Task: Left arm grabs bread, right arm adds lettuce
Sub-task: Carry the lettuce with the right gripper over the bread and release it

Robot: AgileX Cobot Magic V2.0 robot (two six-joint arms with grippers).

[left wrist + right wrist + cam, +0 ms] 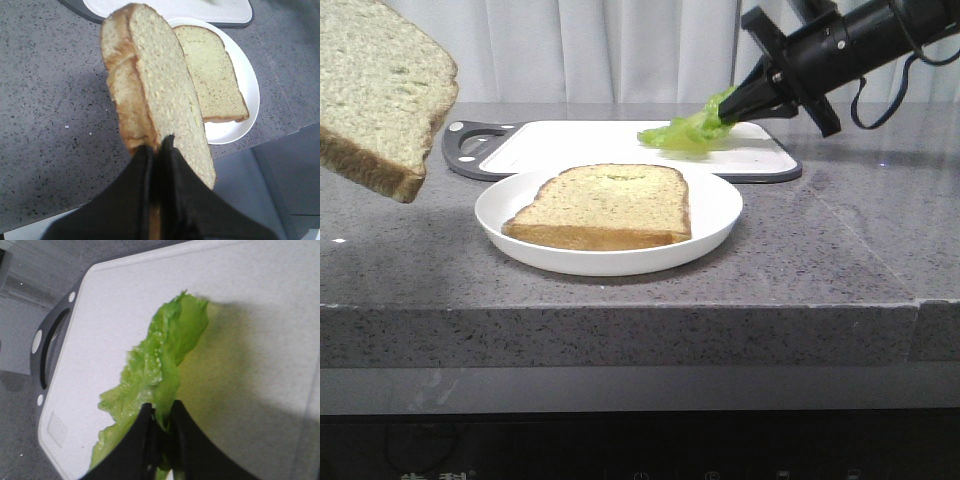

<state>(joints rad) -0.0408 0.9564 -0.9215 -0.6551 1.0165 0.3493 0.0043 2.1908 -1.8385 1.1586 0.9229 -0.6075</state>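
Observation:
The bread [380,90] is a thick slice with a golden crust, held in the air at the far left, above the counter. In the left wrist view my left gripper [157,147] is shut on the bread [155,80] at its lower edge. A thinner second slice [605,205] lies flat on the white plate [720,205], also seen in the left wrist view [212,75]. My right gripper [732,108] is shut on the green lettuce [685,130], just above the cutting board. The right wrist view shows the lettuce [160,370] pinched between the fingers of my right gripper [161,412].
A white cutting board [590,140] with a dark grey handle rim [465,150] lies behind the plate; it fills the right wrist view [260,315]. The grey speckled counter [820,250] ends in a front edge near me. White curtains hang behind.

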